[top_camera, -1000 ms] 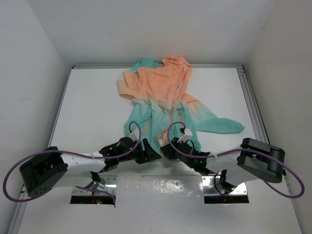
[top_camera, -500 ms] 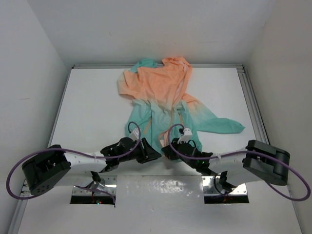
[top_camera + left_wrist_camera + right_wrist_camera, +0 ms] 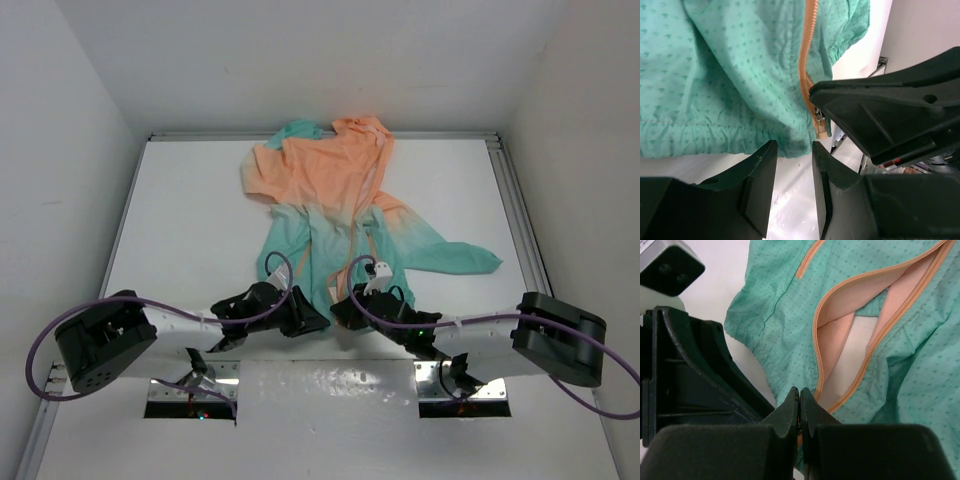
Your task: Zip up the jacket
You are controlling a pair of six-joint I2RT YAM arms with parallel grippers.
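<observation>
Left wrist view puts the left gripper (image 3: 792, 151) right at the hem (image 3: 710, 131) of the jacket (image 3: 740, 55). Its jaws are partly spread with nothing between them, and the teal edge lies just past the fingertips. A little to the right along the hem, the orange zipper (image 3: 806, 60) ends, with its small slider (image 3: 818, 116) just above the hem. The right gripper (image 3: 799, 402) is pressed together at this end. A thin orange strip shows between its fingers, so I judge that it pinches the zipper, and it is the nearer one to the slider. From the hem, the zipper's long axis runs away from both arms toward the hood (image 3: 360, 128), and its two orange edges stand apart above the hem. In the right wrist view the slider is hidden. I cannot make out whether the two sides are already joined at the hem.
</observation>
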